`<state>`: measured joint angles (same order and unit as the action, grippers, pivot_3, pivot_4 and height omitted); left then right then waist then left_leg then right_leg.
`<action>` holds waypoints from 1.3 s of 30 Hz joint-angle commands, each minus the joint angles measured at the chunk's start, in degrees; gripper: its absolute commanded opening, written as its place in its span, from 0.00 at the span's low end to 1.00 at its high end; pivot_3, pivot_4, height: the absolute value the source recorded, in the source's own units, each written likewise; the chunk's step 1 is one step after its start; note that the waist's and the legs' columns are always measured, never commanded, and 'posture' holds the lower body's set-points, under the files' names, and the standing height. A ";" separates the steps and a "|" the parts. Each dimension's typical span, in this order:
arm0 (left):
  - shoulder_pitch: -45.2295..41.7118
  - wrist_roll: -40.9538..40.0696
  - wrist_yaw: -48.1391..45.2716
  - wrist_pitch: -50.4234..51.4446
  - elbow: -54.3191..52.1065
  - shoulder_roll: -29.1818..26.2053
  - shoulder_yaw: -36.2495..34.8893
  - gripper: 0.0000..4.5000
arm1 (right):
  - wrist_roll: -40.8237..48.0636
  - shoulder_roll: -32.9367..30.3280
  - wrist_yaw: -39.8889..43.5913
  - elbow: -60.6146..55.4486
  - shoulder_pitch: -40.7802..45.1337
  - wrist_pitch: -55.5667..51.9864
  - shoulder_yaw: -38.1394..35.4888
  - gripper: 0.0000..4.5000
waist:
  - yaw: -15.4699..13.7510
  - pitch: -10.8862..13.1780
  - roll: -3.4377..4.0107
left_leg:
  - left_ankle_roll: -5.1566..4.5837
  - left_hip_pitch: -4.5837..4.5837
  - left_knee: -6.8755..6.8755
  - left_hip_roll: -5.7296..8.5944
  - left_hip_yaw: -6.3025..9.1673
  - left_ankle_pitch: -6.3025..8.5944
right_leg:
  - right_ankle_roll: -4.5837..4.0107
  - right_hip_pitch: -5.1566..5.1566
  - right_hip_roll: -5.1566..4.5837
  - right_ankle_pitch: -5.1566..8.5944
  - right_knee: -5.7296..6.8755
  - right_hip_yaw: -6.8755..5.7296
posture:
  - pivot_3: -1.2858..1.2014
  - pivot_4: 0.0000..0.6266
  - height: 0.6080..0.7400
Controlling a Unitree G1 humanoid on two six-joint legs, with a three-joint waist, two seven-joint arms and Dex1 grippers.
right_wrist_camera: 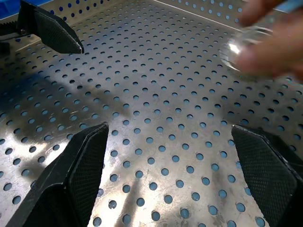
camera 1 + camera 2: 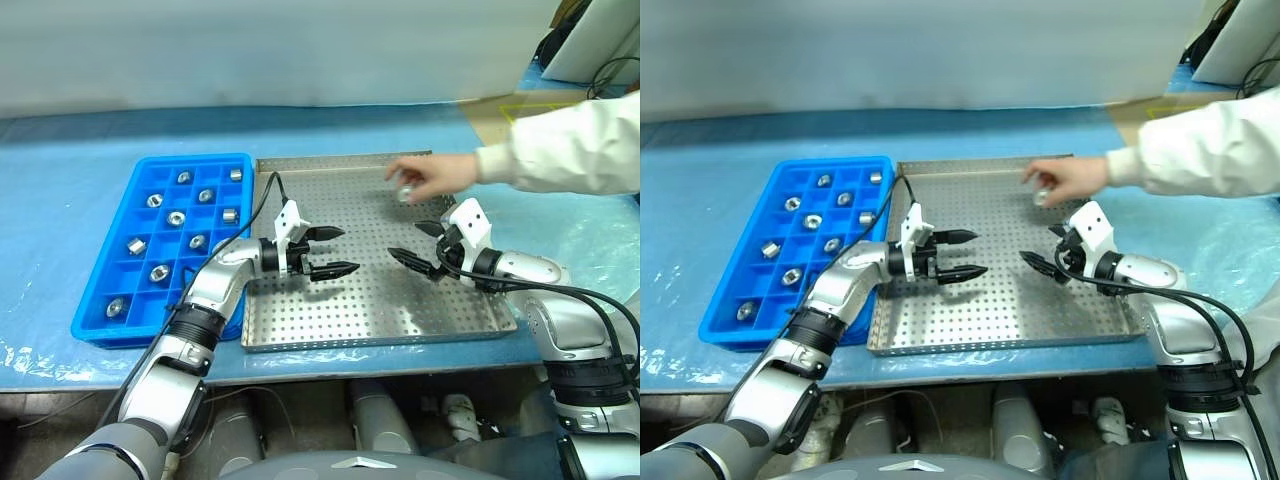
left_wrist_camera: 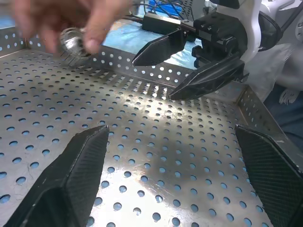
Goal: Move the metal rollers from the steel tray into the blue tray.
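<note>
My left gripper [image 2: 334,251] and right gripper [image 2: 421,246] hover with fingers spread and empty over the grey perforated steel tray [image 2: 370,315], facing each other. Small shiny silver metal rollers [image 2: 176,218] sit in compartments of the bright blue plastic gridded tray [image 2: 100,325] beside it. A person's hand [image 2: 435,176] in a white sleeve holds one more roller [image 2: 404,193] over the steel tray's far part.
</note>
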<state>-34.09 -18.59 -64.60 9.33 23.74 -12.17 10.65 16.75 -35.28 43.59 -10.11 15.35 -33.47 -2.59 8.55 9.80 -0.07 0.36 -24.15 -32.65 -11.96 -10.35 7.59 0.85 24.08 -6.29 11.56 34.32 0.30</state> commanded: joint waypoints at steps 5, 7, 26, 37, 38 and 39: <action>0.43 -0.38 0.48 1.33 -4.13 -1.37 -1.13 1.00 | -0.17 1.96 -1.63 0.89 3.73 2.46 0.26 0.97 | 0.02 0.00 0.00 | 0.00 -0.12 0.00 0.00 0.00 0.00 | 0.00 0.09 0.00 0.00 0.00 0.00 | 0.31 0.24 1.00; 0.77 -0.46 0.98 1.57 -4.98 -1.76 -1.50 1.00 | -0.21 2.65 -1.66 1.97 4.81 2.71 0.72 0.97 | -0.02 0.00 0.00 | 0.00 -0.13 0.02 0.00 0.00 0.00 | -0.01 0.10 0.00 0.00 0.00 -0.01 | 0.32 0.24 1.00; 12.60 -2.31 10.99 6.87 -21.10 -8.80 -8.75 1.00 | -4.00 12.41 4.20 23.72 20.32 6.78 11.60 0.97 | -5.94 0.02 0.00 | 0.24 -0.02 0.37 -0.17 -0.01 -0.16 | -0.10 0.21 0.03 -0.01 0.08 -0.10 | 0.45 0.24 1.00; 18.48 -3.89 15.11 9.87 -28.91 -10.96 -10.28 1.00 | -8.61 14.18 4.02 35.05 24.58 12.77 12.24 0.38 | -9.57 0.02 0.01 | 0.49 0.16 0.49 -0.28 -0.08 -0.29 | -0.14 0.28 0.07 0.03 0.34 -0.05 | 0.47 0.24 1.00; 18.55 -4.03 15.37 10.08 -29.28 -11.00 -10.34 1.00 | -7.55 14.69 4.26 34.37 24.79 12.87 11.33 0.37 | -9.55 0.02 0.01 | 0.50 0.14 0.50 -0.28 -0.08 -0.30 | -0.14 0.31 0.08 0.03 0.34 -0.05 | 0.47 0.24 1.00; 18.56 -4.16 15.56 10.29 -29.57 -11.05 -10.45 1.00 | -6.46 15.26 4.48 33.62 24.98 12.79 10.43 0.37 | -9.55 0.02 0.01 | 0.51 0.13 0.52 -0.28 -0.08 -0.31 | -0.14 0.35 0.09 0.03 0.35 -0.02 | 0.47 0.24 1.00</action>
<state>-15.59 -21.54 -49.44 19.33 -3.27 -22.62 1.46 7.84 -20.66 47.54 26.18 38.30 -21.78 10.15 -1.00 9.82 -0.05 0.88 -24.03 -32.12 -12.25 -10.43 7.28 0.72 24.46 -6.19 11.59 34.67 0.28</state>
